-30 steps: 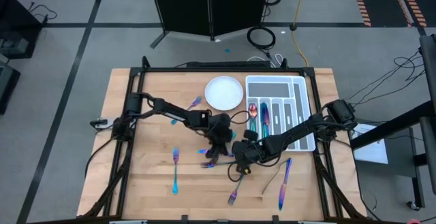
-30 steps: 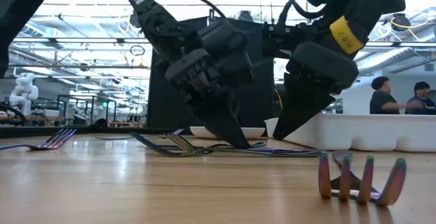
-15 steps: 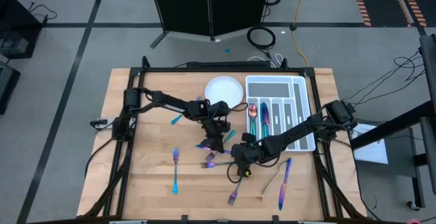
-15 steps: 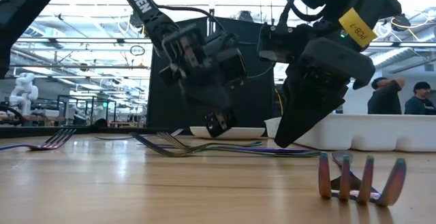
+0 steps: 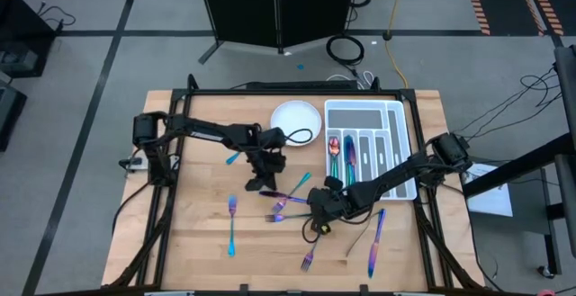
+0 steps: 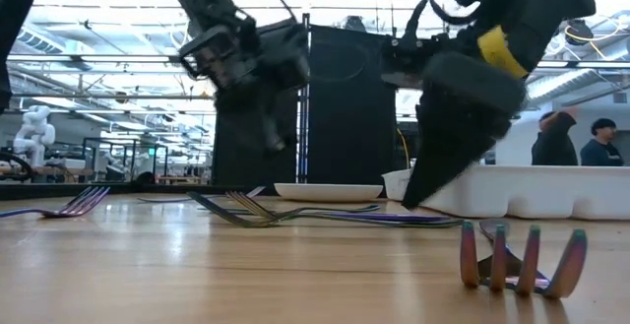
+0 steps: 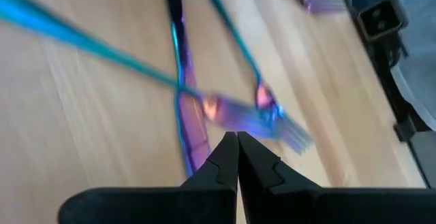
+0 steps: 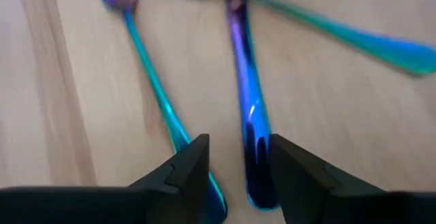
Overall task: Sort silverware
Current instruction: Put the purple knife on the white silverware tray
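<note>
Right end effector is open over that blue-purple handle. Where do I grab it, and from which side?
Probably near its rounded free end, straight down from above. The blue-purple handle lies flat, lengthwise between the right end effector's open fingers, so they close across its narrow width. Farther along, a teal piece crosses it.

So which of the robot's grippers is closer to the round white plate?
Left. The left gripper is just below the plate, shut and empty; the right gripper is farther down the table, open over the silverware.
</note>
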